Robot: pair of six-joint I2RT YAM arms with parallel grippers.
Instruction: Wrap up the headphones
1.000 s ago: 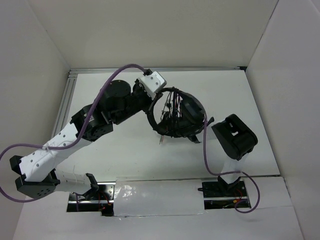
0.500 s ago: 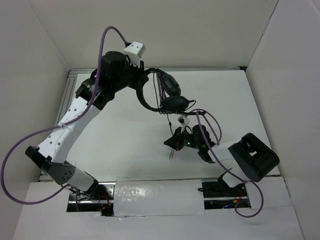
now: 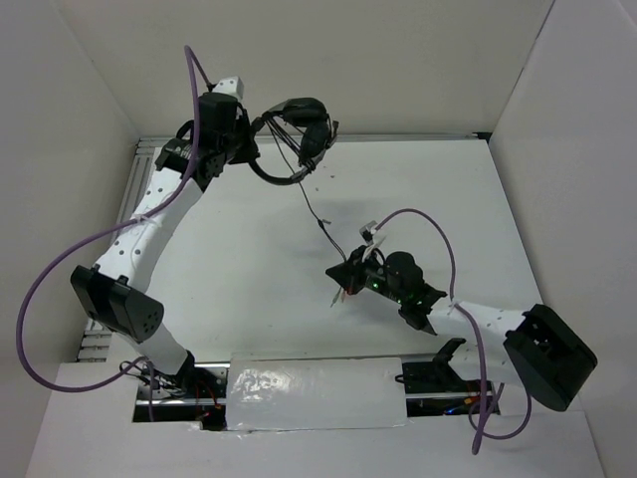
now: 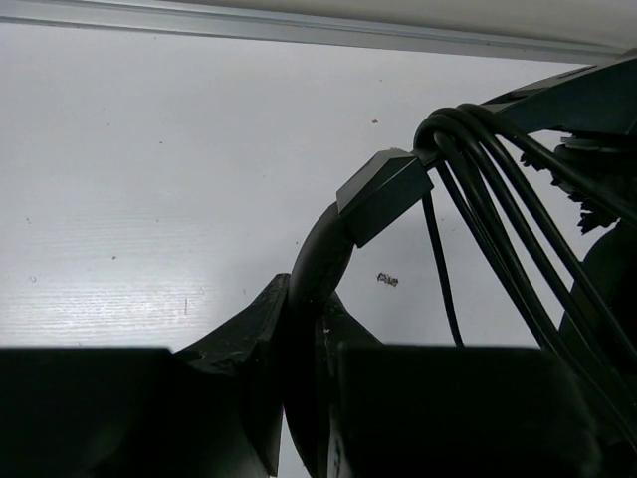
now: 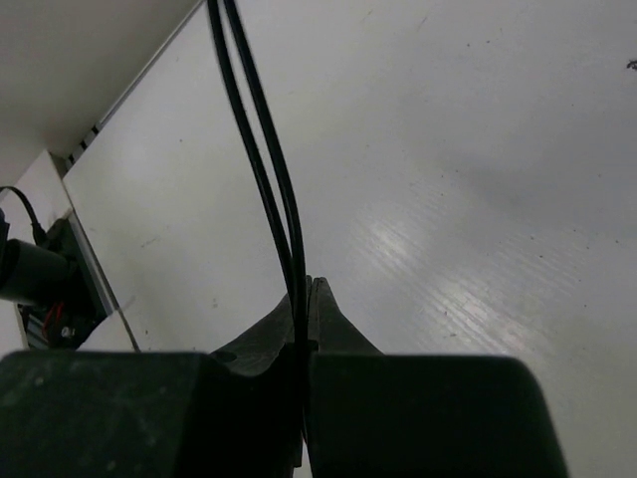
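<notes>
Black curved headphones (image 3: pixel 317 137), thin glossy cord (image 4: pixel 458 124) looped.

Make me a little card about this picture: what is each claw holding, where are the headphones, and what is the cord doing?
left claw: shut on the headband of the headphones
right claw: shut on the cord, two strands side by side
headphones place: by the far side of the table
cord: several loops lie over the headband; the rest runs across to the right claw
wrapping: begun, not finished
</notes>
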